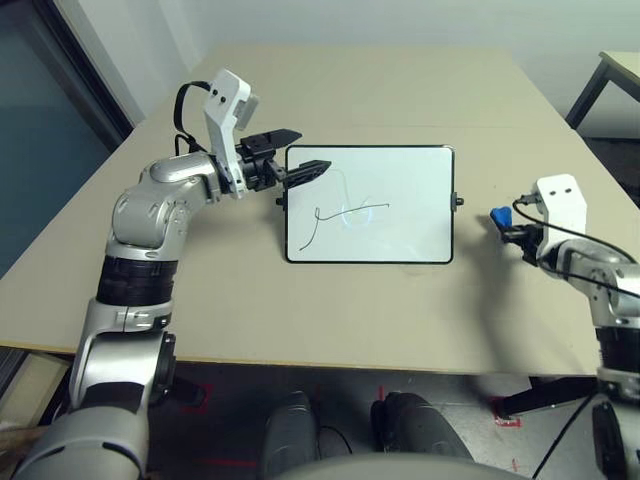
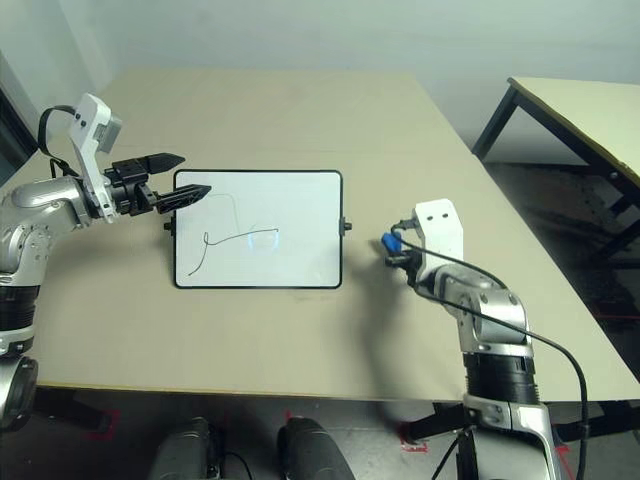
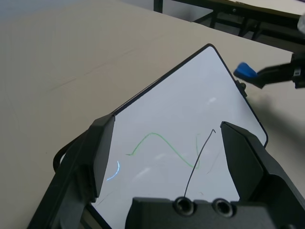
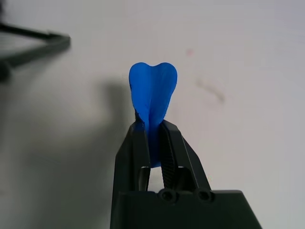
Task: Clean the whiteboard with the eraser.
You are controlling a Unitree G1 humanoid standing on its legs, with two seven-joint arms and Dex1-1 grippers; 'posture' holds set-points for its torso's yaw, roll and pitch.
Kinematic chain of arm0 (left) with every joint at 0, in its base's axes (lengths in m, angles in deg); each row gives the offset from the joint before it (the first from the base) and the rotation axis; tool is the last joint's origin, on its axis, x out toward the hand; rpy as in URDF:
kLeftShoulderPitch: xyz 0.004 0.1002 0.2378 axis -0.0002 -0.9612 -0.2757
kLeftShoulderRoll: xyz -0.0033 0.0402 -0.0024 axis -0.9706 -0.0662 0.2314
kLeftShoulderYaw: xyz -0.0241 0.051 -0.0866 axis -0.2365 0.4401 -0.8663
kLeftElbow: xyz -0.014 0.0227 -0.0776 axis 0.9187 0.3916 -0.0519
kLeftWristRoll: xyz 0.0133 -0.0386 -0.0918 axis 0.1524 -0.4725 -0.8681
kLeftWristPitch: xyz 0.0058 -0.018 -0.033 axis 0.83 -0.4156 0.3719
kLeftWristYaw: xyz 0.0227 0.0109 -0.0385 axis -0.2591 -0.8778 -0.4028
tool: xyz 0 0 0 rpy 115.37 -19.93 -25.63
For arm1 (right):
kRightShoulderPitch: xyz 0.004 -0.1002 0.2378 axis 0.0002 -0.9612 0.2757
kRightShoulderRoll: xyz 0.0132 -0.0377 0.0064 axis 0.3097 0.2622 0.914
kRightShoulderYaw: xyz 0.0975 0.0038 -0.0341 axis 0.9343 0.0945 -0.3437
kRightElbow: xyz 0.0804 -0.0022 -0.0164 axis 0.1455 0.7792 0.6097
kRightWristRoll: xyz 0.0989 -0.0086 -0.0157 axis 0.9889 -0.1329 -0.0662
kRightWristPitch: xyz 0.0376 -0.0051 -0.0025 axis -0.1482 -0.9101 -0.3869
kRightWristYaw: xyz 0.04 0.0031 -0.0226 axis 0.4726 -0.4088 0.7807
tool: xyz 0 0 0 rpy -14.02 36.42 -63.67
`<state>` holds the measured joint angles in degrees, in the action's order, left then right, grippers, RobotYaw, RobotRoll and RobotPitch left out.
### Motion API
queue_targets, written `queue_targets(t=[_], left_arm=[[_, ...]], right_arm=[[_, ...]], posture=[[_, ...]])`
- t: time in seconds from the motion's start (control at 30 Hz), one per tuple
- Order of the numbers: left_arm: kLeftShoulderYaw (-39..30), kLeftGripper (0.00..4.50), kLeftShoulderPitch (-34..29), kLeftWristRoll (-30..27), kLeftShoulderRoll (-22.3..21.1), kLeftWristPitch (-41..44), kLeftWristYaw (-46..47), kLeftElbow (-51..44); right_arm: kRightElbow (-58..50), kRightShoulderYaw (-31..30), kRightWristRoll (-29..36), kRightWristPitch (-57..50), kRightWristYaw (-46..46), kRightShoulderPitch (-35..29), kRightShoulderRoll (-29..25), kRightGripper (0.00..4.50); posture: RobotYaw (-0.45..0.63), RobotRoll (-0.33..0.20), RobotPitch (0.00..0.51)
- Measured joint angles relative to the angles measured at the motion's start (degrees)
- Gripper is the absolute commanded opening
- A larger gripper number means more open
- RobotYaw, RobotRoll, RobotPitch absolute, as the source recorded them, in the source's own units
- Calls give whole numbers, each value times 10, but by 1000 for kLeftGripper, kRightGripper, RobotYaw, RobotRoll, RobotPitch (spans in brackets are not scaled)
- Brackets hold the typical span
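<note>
Both arms raised — left gripper spread over whiteboard; right gripper pinching eraser

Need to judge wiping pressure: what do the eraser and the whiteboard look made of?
The eraser: likely soft foam or sponge, matte blue; it bulges where the right tool pinches it. The whiteboard: smooth, glossy white surface showing light reflections, with a thin black frame, probably plastic.

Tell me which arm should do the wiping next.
Right. Its end effector is already shut on the eraser, just off the whiteboard's right edge. The left end effector is open, holds nothing, and hovers at the board's far-left corner; the scribbles remain.
</note>
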<state>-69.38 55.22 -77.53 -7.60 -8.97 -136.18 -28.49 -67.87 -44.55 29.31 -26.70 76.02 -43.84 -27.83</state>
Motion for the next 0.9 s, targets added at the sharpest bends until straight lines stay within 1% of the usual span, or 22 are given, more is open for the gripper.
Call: queue_targets(t=[0.17,0.27,0.4,0.5,0.67,0.9], left_arm=[[10,4500,0,1,-1,1,-9,-1],[10,4500,0,1,-10,6,-14,-9],[14,4500,-1,2,-27,17,-21,-22],[19,4500,-4,0,-34,37,-26,-32],[20,4500,-5,0,-35,51,-28,-42],[20,4500,-5,-1,-35,57,-28,-49]], right_arm=[[-43,-23,10,-43,33,93,-23,227],[-90,-43,28,-88,50,123,-19,225],[-156,-83,62,-162,65,125,2,222],[-190,-111,78,-199,69,112,21,222],[-203,-158,79,-204,68,101,33,178],[-214,-206,77,-207,69,98,40,115]], posture=[[-180,0,126],[-180,0,133],[-174,0,139],[-170,0,146],[-159,0,164],[-146,0,174]])
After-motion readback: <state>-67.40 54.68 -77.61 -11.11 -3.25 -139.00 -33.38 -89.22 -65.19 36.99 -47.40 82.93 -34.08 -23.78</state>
